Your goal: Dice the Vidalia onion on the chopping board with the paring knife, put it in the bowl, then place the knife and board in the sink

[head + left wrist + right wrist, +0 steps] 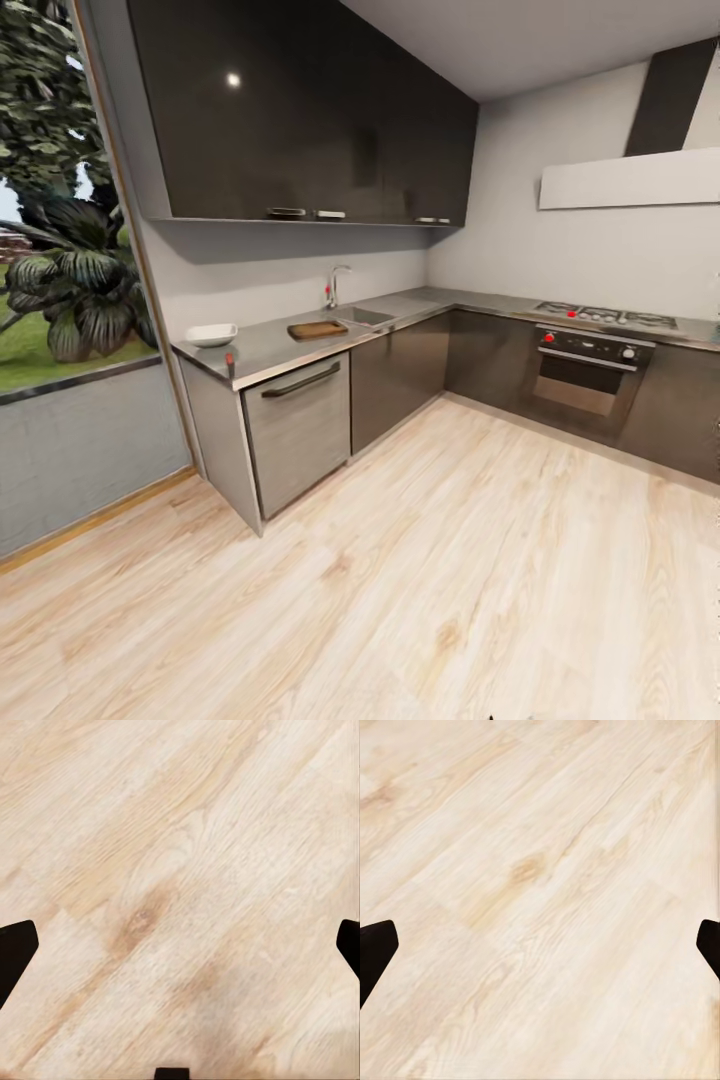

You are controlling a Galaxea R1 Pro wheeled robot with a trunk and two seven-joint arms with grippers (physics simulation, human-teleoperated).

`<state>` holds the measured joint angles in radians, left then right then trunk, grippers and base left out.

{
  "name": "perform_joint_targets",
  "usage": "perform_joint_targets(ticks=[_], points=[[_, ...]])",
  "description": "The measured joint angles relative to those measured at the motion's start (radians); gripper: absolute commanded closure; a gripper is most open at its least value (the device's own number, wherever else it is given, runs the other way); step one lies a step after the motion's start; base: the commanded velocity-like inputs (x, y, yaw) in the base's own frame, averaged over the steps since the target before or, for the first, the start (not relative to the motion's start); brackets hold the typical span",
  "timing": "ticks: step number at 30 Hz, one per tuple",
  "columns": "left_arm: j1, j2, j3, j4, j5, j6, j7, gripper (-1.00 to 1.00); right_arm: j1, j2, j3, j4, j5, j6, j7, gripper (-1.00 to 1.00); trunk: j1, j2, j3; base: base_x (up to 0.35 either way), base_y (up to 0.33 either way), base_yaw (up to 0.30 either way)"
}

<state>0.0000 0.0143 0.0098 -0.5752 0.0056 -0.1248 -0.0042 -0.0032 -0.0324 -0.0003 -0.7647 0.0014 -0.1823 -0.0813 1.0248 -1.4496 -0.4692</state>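
Head view: paring knife (230, 360) tiny, indistinct; sink (366, 317) basin hidden.

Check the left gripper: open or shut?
Open: the left gripper has its dark fingertips at opposite edges, with only floor between.

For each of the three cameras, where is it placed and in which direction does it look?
Head view: on the robot's head, facing across the floor to the countertop with bowl, chopping board and sink; hardly any of the robot's body.
Left wrist view: near the left gripper, facing down at floor planks; dark fingers spread at the edges.
Right wrist view: near the right gripper, likewise; fingers apart.
Shared: the pale wood floor.
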Motion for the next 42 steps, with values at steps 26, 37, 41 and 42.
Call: perform_joint_targets(ticks=[26,37,41,42], points=[[0.000,-0.003,0.000,0.004,0.000,-0.002,0.000,-1.00,0.000,0.003,0.000,0.024,0.000,-0.010,-0.001,-1.00,0.000,0.000,0.000,0.100,-0.305,0.225],[0.000,-0.003,0.000,0.006,0.001,-0.003,0.000,-1.00,0.000,0.004,0.001,0.026,0.001,-0.010,-0.001,-1.00,0.000,0.000,0.000,0.090,-0.309,0.279],[0.000,-0.003,0.000,0.006,0.001,-0.002,0.000,-1.00,0.000,0.004,0.001,0.025,0.001,-0.010,-0.001,-1.00,0.000,0.000,0.000,0.088,-0.309,0.279],[0.000,-0.003,0.000,0.006,0.001,-0.002,0.000,-1.00,0.000,0.004,0.001,0.025,0.001,-0.010,-0.001,-1.00,0.000,0.000,0.000,0.087,-0.309,0.279]])
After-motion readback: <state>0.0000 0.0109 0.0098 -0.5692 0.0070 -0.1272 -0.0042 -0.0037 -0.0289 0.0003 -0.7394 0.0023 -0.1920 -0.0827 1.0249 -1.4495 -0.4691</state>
